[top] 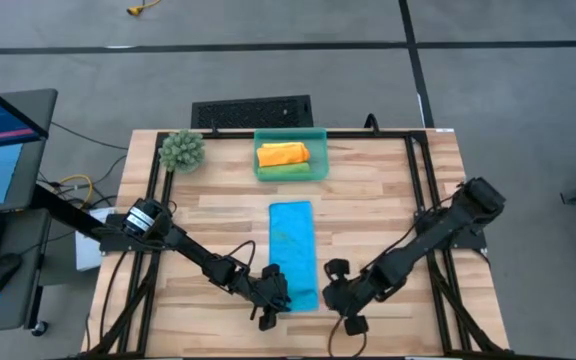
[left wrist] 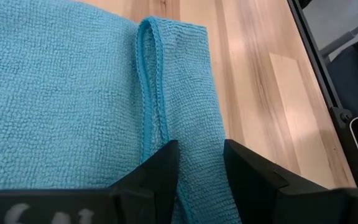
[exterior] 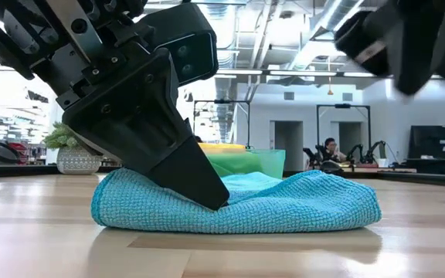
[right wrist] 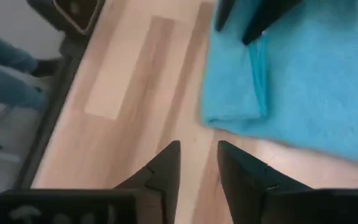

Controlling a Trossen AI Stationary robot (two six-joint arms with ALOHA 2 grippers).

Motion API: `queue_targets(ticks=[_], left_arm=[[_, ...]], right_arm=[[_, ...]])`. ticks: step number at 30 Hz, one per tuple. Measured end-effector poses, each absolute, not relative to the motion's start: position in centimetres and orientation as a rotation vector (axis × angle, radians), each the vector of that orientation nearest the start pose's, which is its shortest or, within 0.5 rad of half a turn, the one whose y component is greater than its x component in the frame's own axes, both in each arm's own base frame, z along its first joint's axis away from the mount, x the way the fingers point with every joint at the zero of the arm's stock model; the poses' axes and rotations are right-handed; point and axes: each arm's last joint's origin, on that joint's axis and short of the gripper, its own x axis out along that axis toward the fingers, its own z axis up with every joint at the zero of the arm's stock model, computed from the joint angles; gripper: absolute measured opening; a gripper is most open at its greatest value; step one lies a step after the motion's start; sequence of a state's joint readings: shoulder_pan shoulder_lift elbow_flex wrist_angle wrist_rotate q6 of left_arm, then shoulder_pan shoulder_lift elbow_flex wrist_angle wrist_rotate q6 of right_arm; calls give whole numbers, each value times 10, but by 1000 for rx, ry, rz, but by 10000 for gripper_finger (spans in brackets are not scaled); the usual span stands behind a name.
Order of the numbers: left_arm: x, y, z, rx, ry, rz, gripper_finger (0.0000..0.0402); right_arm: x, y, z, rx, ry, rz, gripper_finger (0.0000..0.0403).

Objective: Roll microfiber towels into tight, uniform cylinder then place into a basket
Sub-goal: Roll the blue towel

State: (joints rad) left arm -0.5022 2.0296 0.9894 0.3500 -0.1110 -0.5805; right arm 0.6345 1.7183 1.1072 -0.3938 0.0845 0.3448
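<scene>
The bright blue towel [top: 293, 250] lies flat on the table as a long folded strip, running from near to far. My left gripper [top: 273, 298] is down on its near left corner, part open around it. My right gripper [top: 346, 305] hovers above bare wood just right of the towel's near end [right wrist: 241, 99], open with nothing between its fingers [right wrist: 166, 168]. The basket [top: 320, 150] stands at the far middle, with an orange roll [top: 282, 154] and a green roll [top: 286, 171] inside. My left gripper has a folded strip of the towel's near end [left wrist: 201, 155] between its two fingers [left wrist: 160, 171], next to the hemmed edge [left wrist: 149, 93]; more than one layer shows there. The fingers slant down from the table's left near side. The towel stays lying on the table [exterior: 238, 208].
A spiky green plant ball [top: 182, 150] sits at the table's far left. A black perforated panel lies beyond the far edge. Black frame rails [top: 413, 180] run along the table's sides. A person's legs [right wrist: 5, 68] show beside the table.
</scene>
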Motion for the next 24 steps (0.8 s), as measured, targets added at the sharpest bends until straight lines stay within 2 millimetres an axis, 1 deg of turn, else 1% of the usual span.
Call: queue_targets(ticks=[3, 8, 11, 13, 16, 20, 24], left_arm=[[341, -183, 98, -343, 746, -171, 125], [340, -184, 97, -358, 765, -194, 125], [340, -185, 97, -364, 774, -210, 125], [340, -185, 97, -365, 775, -212, 125], [340, -185, 97, -366, 775, -212, 125], [339, -185, 97, -365, 777, -211, 125], [339, -184, 97, -363, 782, -211, 125]], right_arm=[[287, 210, 175, -137, 1004, 385, 140], [301, 222, 160, -269, 994, 456, 189], [307, 225, 150, -355, 994, 486, 219], [310, 224, 142, -388, 1007, 465, 232], [317, 225, 137, -397, 1008, 441, 239], [319, 223, 137, -403, 1007, 433, 239], [313, 219, 141, -355, 1069, 395, 239]])
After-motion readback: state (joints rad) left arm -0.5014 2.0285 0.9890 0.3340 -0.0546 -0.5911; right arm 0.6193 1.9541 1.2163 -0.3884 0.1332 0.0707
